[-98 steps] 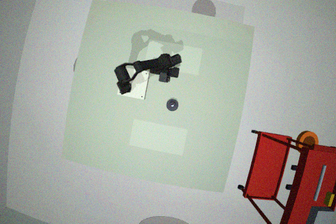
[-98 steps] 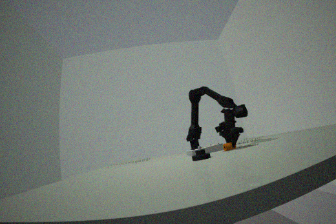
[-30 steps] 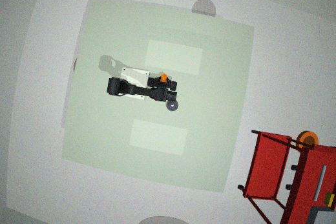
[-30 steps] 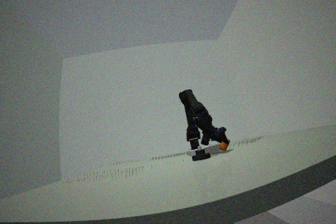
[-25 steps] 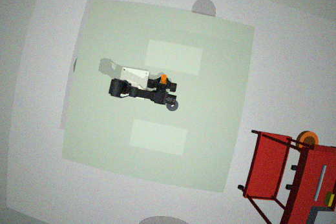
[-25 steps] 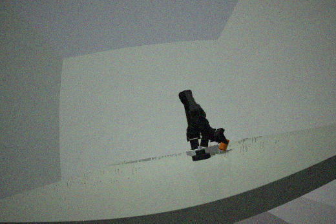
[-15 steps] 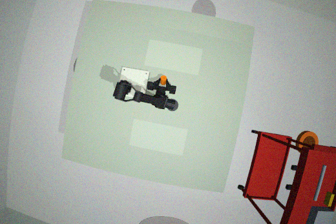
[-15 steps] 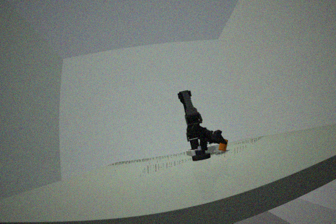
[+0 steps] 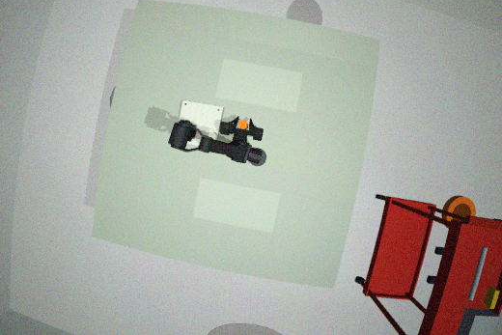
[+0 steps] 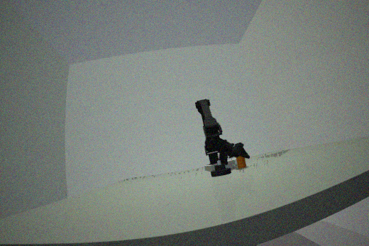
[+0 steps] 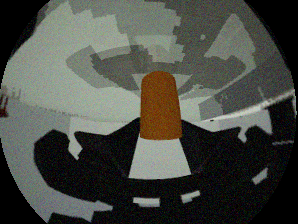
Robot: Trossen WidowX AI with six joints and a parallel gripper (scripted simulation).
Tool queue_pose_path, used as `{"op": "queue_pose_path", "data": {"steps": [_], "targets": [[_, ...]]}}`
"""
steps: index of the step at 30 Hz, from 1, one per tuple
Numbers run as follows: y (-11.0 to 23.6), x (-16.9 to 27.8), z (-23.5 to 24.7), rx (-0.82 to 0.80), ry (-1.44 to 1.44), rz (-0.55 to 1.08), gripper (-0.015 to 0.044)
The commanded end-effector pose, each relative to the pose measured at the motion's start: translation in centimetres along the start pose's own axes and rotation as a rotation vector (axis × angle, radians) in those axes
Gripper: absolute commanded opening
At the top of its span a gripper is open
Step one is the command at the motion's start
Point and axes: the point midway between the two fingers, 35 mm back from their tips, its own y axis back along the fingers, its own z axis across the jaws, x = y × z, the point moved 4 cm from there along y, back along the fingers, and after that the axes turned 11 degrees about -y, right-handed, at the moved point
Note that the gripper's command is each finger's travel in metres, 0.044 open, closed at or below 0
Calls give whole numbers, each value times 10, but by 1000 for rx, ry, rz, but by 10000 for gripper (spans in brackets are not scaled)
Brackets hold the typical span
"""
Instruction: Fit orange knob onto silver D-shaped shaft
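Note:
The orange knob stands upright, low at the table. My gripper is closed on it, one finger on either side. In the wrist view the fingertips touch its sides. The knob's underside and hole are hidden. The dark round pedestal is partly covered by the arm in the top view, a short way from the knob. The silver shaft and its flat side cannot be made out.
The arm's white base plate is close beside the gripper and knob. The arm's bent links reach over the pedestal's edge. A red cart-like object with an orange wheel stands beyond the table at lower right.

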Motion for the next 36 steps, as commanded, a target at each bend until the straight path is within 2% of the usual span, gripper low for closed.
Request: {"op": "queue_pose_path", "data": {"steps": [1, 14, 21, 30, 34, 36], "targets": [[0, 0, 0, 0, 1, 4, 260], [0, 0, 0, 0, 1, 4, 260], [0, 0, 0, 0, 1, 4, 440], [2, 3, 0, 0, 1, 4, 440], [40, 53, -8, -1, 1, 1, 440], [48, 64, -11, 0, 1, 1, 440]]}}
